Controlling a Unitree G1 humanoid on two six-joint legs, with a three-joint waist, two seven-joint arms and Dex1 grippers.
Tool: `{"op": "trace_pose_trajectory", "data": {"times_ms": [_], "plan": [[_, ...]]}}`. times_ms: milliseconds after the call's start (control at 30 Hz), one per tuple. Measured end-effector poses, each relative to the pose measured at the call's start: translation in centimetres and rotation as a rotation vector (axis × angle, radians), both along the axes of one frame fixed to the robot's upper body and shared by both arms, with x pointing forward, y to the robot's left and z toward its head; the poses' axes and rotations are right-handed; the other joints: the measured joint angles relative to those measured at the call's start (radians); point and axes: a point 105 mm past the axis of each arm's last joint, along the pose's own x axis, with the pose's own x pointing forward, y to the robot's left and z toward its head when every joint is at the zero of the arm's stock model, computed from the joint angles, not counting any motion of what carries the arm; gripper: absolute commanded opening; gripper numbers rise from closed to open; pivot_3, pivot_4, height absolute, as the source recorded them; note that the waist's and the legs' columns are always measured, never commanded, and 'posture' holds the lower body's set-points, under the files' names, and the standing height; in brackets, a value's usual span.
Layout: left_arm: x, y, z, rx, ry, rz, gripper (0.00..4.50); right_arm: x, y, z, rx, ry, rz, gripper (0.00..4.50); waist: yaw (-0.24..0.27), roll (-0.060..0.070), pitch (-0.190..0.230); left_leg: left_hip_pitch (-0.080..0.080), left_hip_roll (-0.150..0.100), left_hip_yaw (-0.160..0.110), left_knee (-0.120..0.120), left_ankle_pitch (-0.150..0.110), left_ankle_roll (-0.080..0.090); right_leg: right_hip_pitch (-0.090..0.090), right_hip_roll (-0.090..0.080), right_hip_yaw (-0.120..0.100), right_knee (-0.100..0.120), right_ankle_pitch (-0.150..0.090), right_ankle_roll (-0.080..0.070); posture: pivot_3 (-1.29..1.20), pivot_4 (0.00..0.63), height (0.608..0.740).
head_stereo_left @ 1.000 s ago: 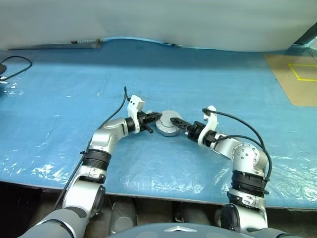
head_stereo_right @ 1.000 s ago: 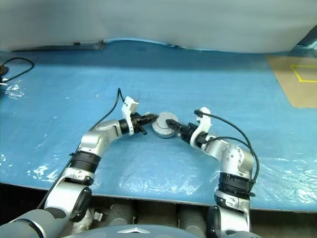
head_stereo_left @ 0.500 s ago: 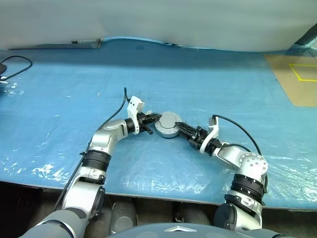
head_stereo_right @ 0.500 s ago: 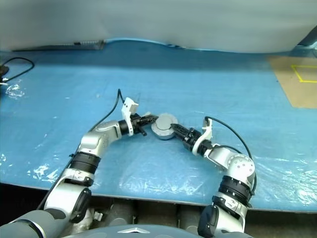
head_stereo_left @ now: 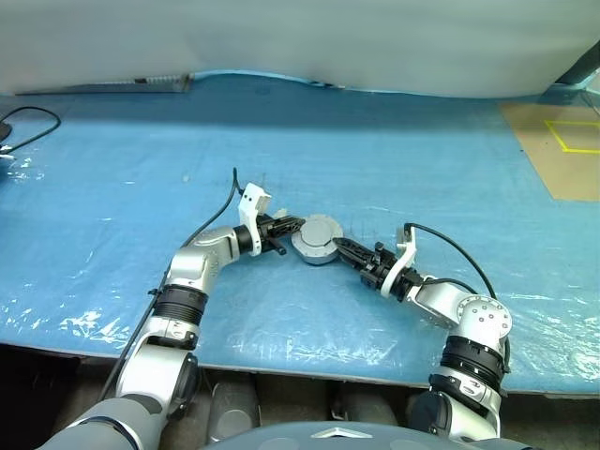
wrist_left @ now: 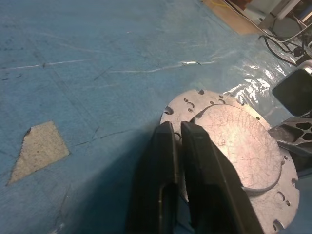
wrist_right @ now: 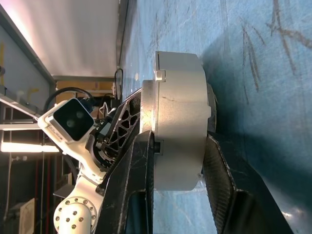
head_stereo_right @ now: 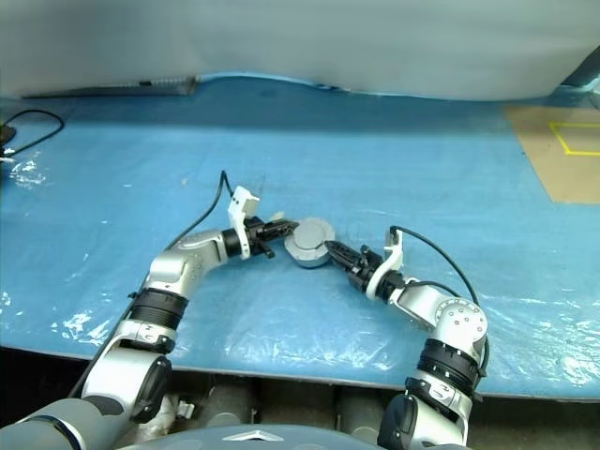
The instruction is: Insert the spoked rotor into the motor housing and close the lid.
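Observation:
The motor housing point(head_stereo_left: 316, 249) lies on the blue sheet between my two grippers, its lid point(head_stereo_left: 319, 231) flat and closed on top, plain grey side up. The spoked rotor is hidden. My right gripper point(head_stereo_left: 345, 247) comes in from the right; in the right wrist view one finger lies on the lid and the other under the housing point(wrist_right: 178, 122), pinching its edge. My left gripper point(wrist_left: 176, 127) rests at the lid's left rim point(wrist_left: 239, 146). Its fingers point(wrist_left: 165, 146) are almost together, with a thin slit and nothing between them.
A brown board with yellow tape point(head_stereo_left: 562, 150) lies at the back right. A black cable point(head_stereo_left: 23, 127) loops at the far left. The blue plastic sheet point(head_stereo_left: 394, 141) covers the table, and its front edge runs close below my arms.
My right gripper has rolled, drawn back and down, and closed from wide open over the lid onto the housing's edge. The left arm has stayed in place.

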Motion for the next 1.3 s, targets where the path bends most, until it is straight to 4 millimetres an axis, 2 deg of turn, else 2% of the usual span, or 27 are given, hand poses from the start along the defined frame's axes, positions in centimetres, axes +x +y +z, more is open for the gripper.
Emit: {"op": "trace_pose_trajectory", "data": {"times_ms": [133,300,333,400,533,667,767,933,1133,1267,1300], "plan": [[-0.1,1.5,-0.5,-0.063,0.079,0.059,2.52,0.0,0.4,0.1,0.016,0.005,-0.004,1.03,-0.004,0.000,0.000,-0.002,0.000,0.000,0.000,0.000,0.000,-0.002,0.000,0.000,0.000,0.000,0.000,0.00,0.150,0.740],[-0.9,3.9,0.1,-0.278,0.186,0.158,4.35,0.5,1.0,0.3,0.027,0.008,-0.027,1.03,-0.005,0.001,0.001,-0.004,0.000,0.000,0.000,0.000,0.000,-0.003,0.000,0.000,0.000,0.000,-0.001,0.00,0.150,0.740],[-1.1,4.4,0.1,-0.321,0.207,0.179,4.50,0.7,1.0,0.3,0.025,0.006,-0.033,1.03,-0.005,0.001,0.001,-0.004,0.000,0.000,0.000,0.000,0.000,-0.003,0.000,0.000,0.000,0.000,-0.001,0.00,0.150,0.740],[-1.7,5.4,0.0,-0.424,0.256,0.232,4.50,1.2,1.1,0.5,0.028,0.005,-0.046,1.03,-0.006,0.001,0.001,-0.004,0.000,0.000,0.000,0.000,0.000,-0.003,0.000,0.000,0.000,0.000,-0.001,0.00,0.150,0.740],[-3.2,6.0,-0.9,-0.644,0.396,0.313,4.50,2.4,1.6,1.3,0.040,-0.010,-0.061,1.03,-0.006,0.001,0.002,-0.005,0.000,0.000,0.000,0.000,0.000,-0.004,0.000,-0.001,0.000,0.000,-0.001,0.00,0.150,0.740],[-4.1,5.6,-0.8,-0.802,0.483,0.320,4.50,3.3,2.8,3.1,0.067,-0.058,-0.032,1.03,-0.006,0.001,0.003,-0.005,0.000,0.000,0.000,0.000,0.000,-0.004,0.000,0.000,0.000,0.000,0.000,0.00,0.150,0.740],[-4.4,4.9,-0.5,-0.863,0.515,0.303,4.50,3.7,3.8,4.3,0.081,-0.088,0.000,1.03,-0.005,0.001,0.003,-0.006,0.000,0.000,0.000,0.000,0.000,-0.004,0.001,0.000,0.000,0.001,0.001,0.00,0.150,0.740],[-4.4,4.1,-0.1,-0.921,0.532,0.288,4.50,3.4,5.5,4.2,0.071,-0.080,0.069,1.03,-0.005,0.001,0.003,-0.006,0.000,0.000,0.000,0.000,0.000,-0.004,0.001,0.000,0.000,0.002,0.003,0.00,0.150,0.740],[-3.6,2.9,1.1,-1.015,0.520,0.260,4.50,2.9,6.2,4.4,0.077,-0.085,0.118,1.03,-0.002,0.001,0.003,-0.007,0.000,-0.001,0.002,0.000,0.000,-0.004,0.001,0.000,0.000,0.003,0.004,0.00,0.150,0.740],[-3.2,2.1,1.0,-1.040,0.543,0.251,4.50,2.5,6.5,4.3,0.088,-0.076,0.141,1.03,-0.002,0.001,0.003,-0.006,0.000,-0.001,0.002,0.000,0.000,-0.004,0.001,0.000,0.000,0.003,0.005,0.00,0.150,0.740],[-3.2,2.0,1.0,-1.041,0.544,0.249,4.33,2.4,6.6,4.2,0.089,-0.071,0.143,1.03,-0.002,0.001,0.003,-0.006,0.000,-0.001,0.002,0.000,0.000,-0.004,0.001,0.000,0.000,0.003,0.005,0.00,0.150,0.740]]}}
